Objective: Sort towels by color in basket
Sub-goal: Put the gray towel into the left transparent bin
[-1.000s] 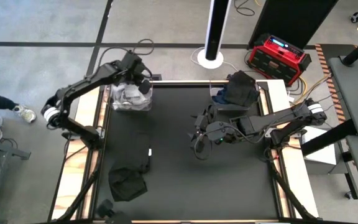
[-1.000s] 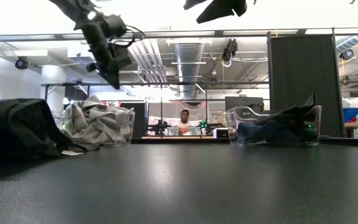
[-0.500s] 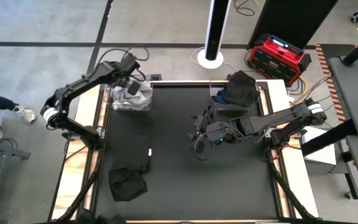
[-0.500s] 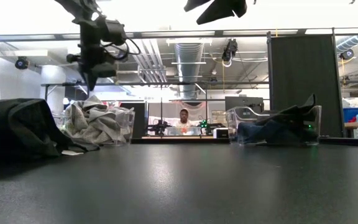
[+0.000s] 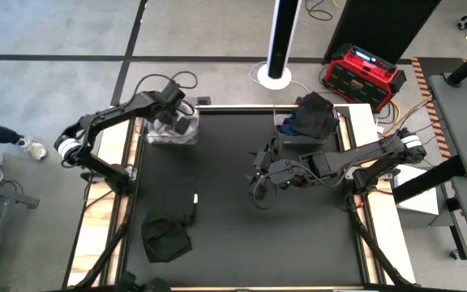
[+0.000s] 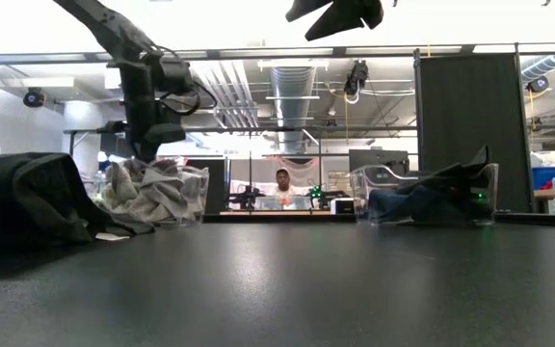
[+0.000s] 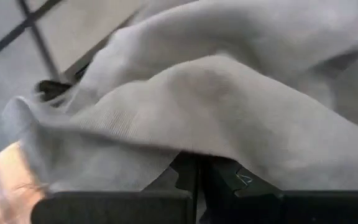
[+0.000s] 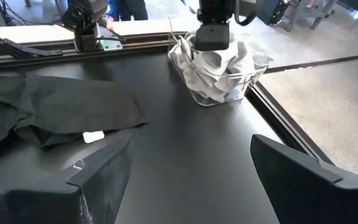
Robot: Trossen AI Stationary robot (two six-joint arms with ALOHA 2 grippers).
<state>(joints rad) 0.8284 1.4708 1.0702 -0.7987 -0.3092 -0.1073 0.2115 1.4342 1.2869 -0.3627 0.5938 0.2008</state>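
A clear basket [image 5: 162, 136] at the table's far left holds white and light grey towels [image 6: 157, 188]. My left gripper [image 5: 175, 123] is shut and reaches down into it, its fingertips [image 7: 197, 177] against grey cloth. Black towels [image 5: 169, 231] lie crumpled on the table's near left, with a white tag [image 8: 93, 135] beside them. A second clear basket [image 6: 427, 198] at the far right holds dark towels [image 5: 310, 115]. My right gripper [image 5: 258, 185] hangs open over the middle of the table with nothing between its fingers. My left gripper's shut fingers meet the top of the light grey towel pile [image 7: 216, 106] in the left basket. They come from above, slanting steeply down. The cloth bulges over the fingertips and hides their ends. The towels stay piled in the basket.
The black tabletop between the two baskets and in front of my right gripper is bare. A red device [image 5: 363, 75] and a white pole base [image 5: 278, 77] stand on the floor beyond the far edge. A person [image 6: 284, 183] sits far back in the room.
My left gripper has gone down from above the left basket onto the light towels, tipping to point more steeply down. It has stayed shut.
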